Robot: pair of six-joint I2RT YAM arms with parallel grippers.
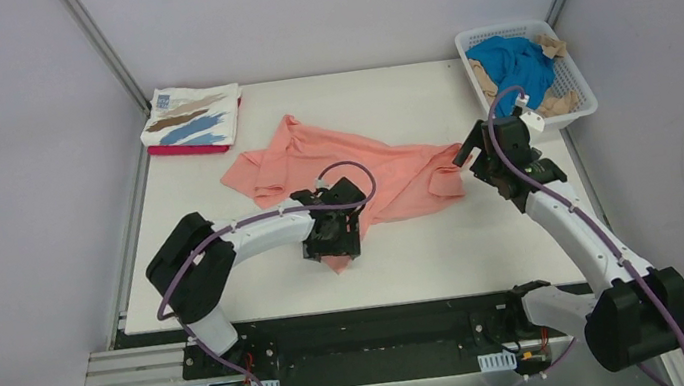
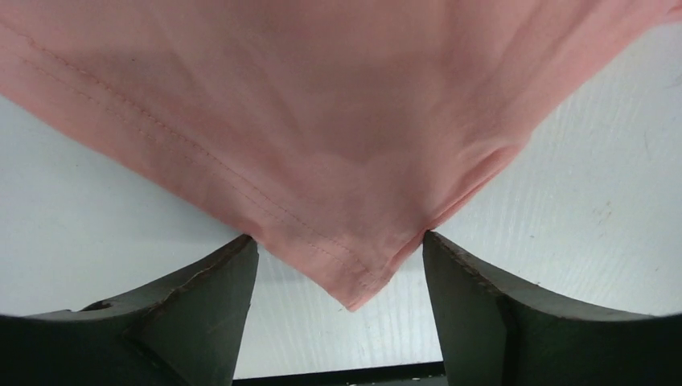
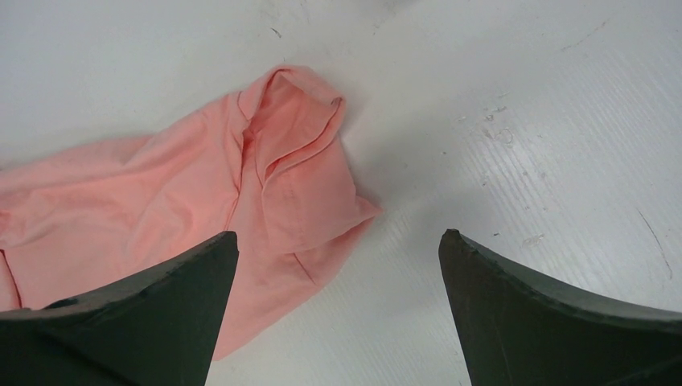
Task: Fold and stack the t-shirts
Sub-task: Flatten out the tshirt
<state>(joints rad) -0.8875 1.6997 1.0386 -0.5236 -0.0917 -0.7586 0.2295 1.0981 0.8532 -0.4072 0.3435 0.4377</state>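
My left gripper (image 2: 338, 236) stands low over the white bench (image 1: 427, 252), jaws well apart and clamped on nothing. The near corner of the salmon-pink t-shirt (image 1: 343, 157) lies flat on the bench between the two dark fingers (image 2: 201, 305). The stitched hem runs along one side of that corner, and the tip points toward my wrist. In the left wrist view the cloth edges come just up to the inner faces of both fingers, and I cannot tell whether they touch. The salmon-pink t-shirt is spread loosely and rumpled across the middle of the bench, running from the far left toward the right. My right gripper (image 3: 338, 232) is wide open and holds nothing. It hangs over bare bench just beside the shirt's right end, where a folded-over sleeve lies partly below and ahead of my left-hand finger. At the far left corner of the bench, a folded white t-shirt with brown and blue brushstrokes (image 1: 191, 116) rests on a folded magenta t-shirt (image 1: 185, 149). At the far right corner, a white lattice basket (image 1: 502, 28) holds a crumpled bright blue t-shirt (image 1: 512, 63) and tan cloth (image 1: 555, 47).
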